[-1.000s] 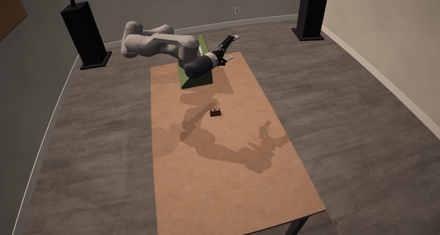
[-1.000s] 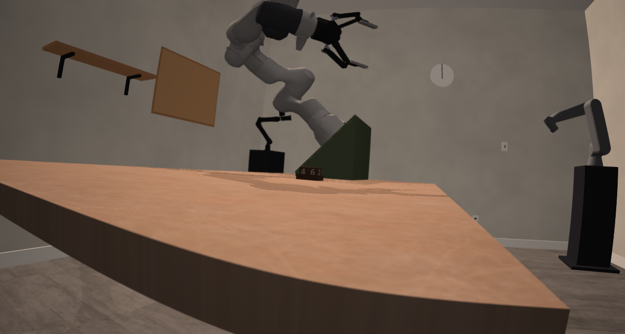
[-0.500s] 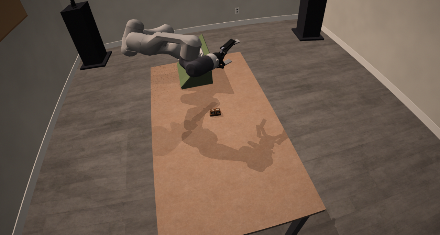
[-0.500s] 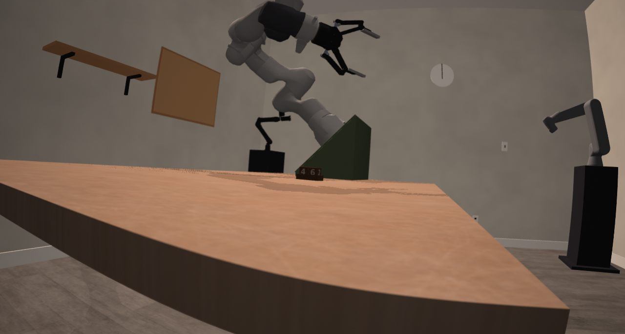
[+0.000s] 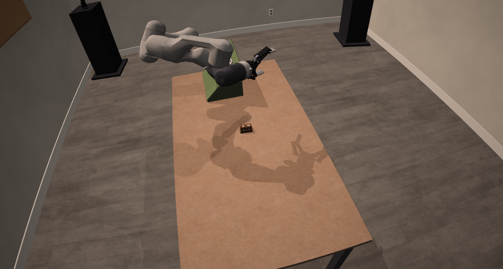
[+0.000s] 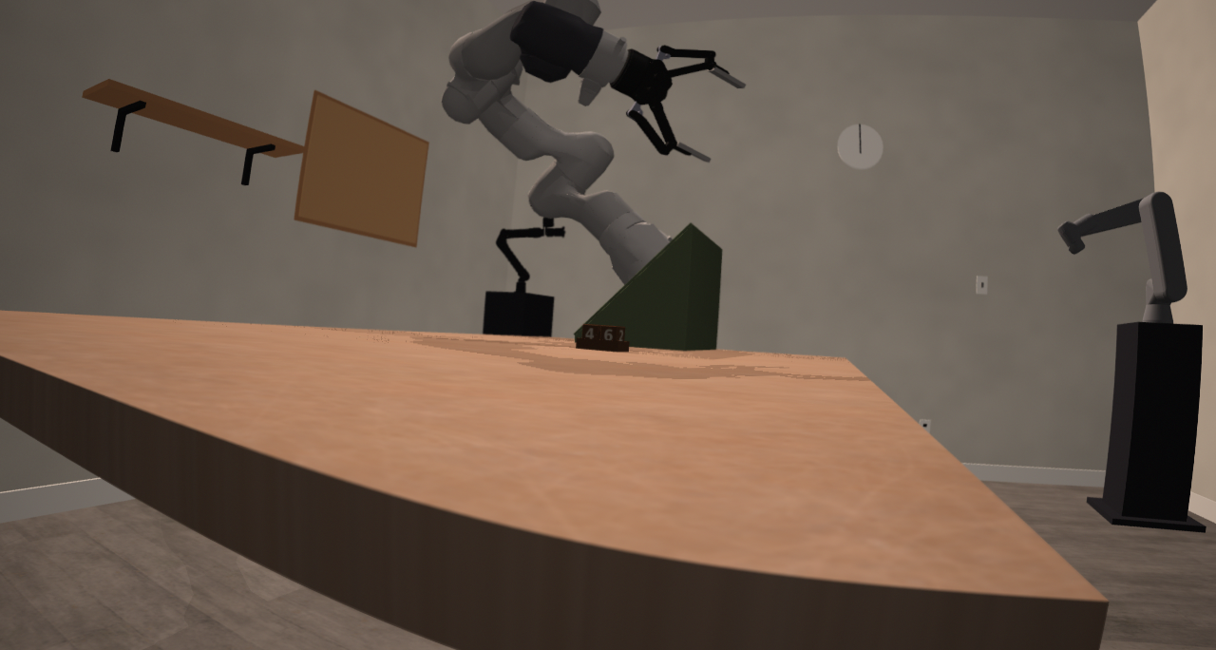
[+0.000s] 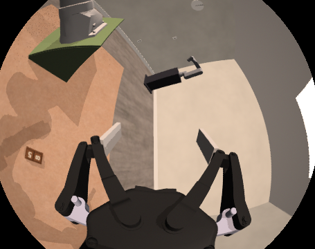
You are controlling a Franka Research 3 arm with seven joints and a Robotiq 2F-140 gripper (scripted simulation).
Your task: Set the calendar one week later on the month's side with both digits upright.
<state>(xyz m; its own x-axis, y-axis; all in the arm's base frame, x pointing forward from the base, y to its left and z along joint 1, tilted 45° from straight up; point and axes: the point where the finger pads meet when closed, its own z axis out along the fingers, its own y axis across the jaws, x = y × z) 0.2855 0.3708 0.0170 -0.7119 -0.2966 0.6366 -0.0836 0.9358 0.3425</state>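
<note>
Two brown cubes stand side by side in a small dark tray [image 5: 246, 131] [image 6: 602, 347] on the table. The left cube [image 5: 243, 127] [image 6: 590, 334] [image 7: 30, 154] shows a 5 on top and, in the exterior view, an upright 4. The right cube [image 5: 248, 127] [image 6: 608, 334] [image 7: 37, 158] shows an 8 on top and, in the exterior view, an upright 6; part of another digit shows on its right side. I cannot read a month's name. My gripper [image 5: 267, 61] [image 6: 715, 116] [image 7: 159, 132] is open and empty, high above the table and far from the tray, its fingers pointing sideways.
The arm's green wedge base [image 5: 224, 87] [image 6: 672, 306] [image 7: 65, 62] stands behind the tray on the brown table [image 5: 246, 214] [image 6: 595, 459]. Black pedestals [image 5: 94, 42] [image 6: 1160, 425] stand on the floor beyond the table. A shelf [image 6: 195, 117] and a board [image 6: 361, 169] hang on the wall.
</note>
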